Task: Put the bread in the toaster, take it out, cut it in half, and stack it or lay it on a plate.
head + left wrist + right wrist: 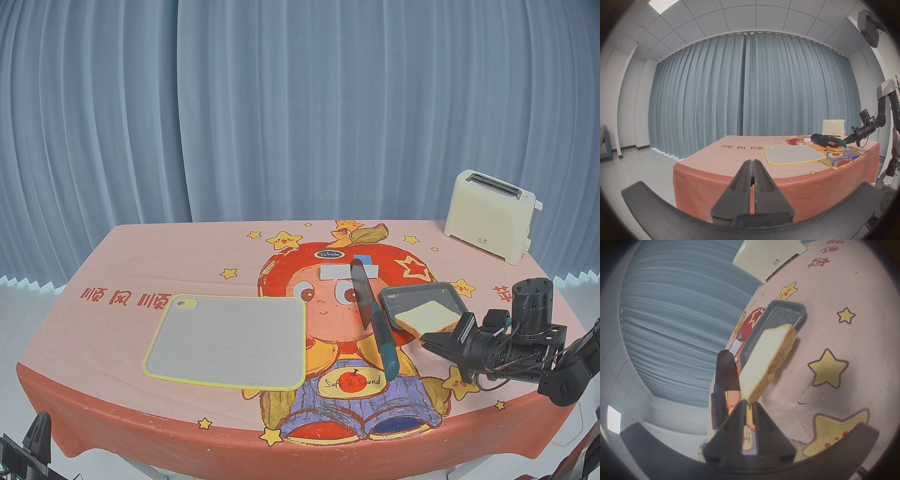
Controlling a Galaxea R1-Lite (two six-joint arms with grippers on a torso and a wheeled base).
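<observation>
Right gripper point(749, 404) clamped on near edge of bread point(767, 360); slice tilted, far end over rim of grey tray point(784, 310); knife point(375, 319) between tray and cutting board point(228, 340); toaster point(490, 215) at far right of table point(156, 262); left gripper point(753, 164) pressed closed, empty, off table's edge.

1. Left gripper point(752, 170), lower centre of the left wrist view: fingers pressed flat together, nothing between them, held roughly level.
2. Right arm point(572, 369), lower right of the head view: forearm entering at the right edge, wrist stretched leftward and low.
3. Right gripper point(430, 340), left end of that wrist: fingers point(738, 418) pinched on one edge of the bread point(767, 360), with the slice tilted.
</observation>
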